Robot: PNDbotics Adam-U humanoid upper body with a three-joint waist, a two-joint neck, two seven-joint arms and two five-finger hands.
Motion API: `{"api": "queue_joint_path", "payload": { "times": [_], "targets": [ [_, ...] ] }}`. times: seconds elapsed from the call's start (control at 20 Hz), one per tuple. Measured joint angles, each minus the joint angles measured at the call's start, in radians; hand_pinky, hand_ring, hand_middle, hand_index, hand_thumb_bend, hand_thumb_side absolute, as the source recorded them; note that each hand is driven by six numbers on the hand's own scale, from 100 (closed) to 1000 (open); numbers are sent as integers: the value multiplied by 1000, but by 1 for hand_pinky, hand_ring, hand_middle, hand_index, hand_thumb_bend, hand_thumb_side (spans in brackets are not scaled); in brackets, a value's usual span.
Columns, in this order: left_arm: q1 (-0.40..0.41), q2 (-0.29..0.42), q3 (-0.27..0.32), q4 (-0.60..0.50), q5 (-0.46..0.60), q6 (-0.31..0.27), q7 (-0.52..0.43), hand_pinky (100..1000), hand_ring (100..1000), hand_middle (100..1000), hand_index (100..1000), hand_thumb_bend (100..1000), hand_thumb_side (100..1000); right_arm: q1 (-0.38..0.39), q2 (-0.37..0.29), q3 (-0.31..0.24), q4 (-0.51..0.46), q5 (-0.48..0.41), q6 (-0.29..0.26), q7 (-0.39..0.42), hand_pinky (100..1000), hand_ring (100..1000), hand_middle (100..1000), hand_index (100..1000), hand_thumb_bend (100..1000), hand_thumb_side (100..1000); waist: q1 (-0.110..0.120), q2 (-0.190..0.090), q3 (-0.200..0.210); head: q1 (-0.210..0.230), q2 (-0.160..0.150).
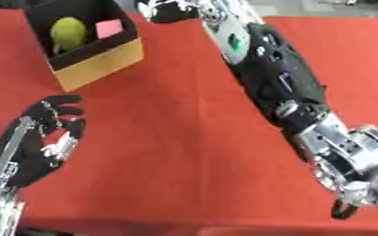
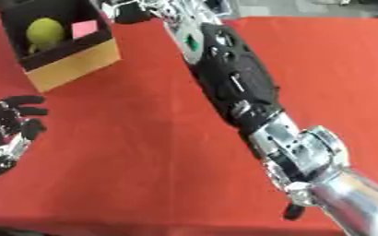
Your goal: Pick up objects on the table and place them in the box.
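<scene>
The box (image 1: 85, 50) sits at the table's (image 1: 184, 152) far left, holding a yellow-green ball (image 1: 67, 32) and a pink block (image 1: 108, 27). The right hand (image 1: 166, 10) reaches just beside the box's far right corner; I cannot tell its fingers' state. The left hand (image 1: 45, 138) hovers nearer, fingers relaxed, empty.

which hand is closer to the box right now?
Right. The right hand is at the far edge, just right of the box and level with its opening. The left hand hovers open at the lower left, well below the box.
</scene>
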Motion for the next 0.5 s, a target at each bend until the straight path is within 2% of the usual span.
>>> {"api": "queue_joint_path", "payload": {
  "times": [0.1,0.25,0.35,0.5],
  "targets": [
    [3,1,8,0,-3,0,9,624,748,764,816,341,518,24,-17,0,-53,-34,-24,2,733,795,779,857,100,276,-4,0,-10,13,0],
    [5,2,29,0,-9,2,28,624,748,764,816,343,521,89,-61,-25,-136,-83,-46,-10,721,788,771,832,100,304,-7,10,-78,48,0],
    [6,2,41,0,-13,4,42,624,748,764,815,343,523,144,-89,-55,-186,-115,-39,-22,712,783,765,820,100,324,2,19,-104,70,0],
    [6,2,56,0,-19,6,57,625,748,765,816,342,523,223,-94,-99,-251,-167,-5,-41,701,773,753,794,100,344,1,25,-123,93,0]
  ]
}}
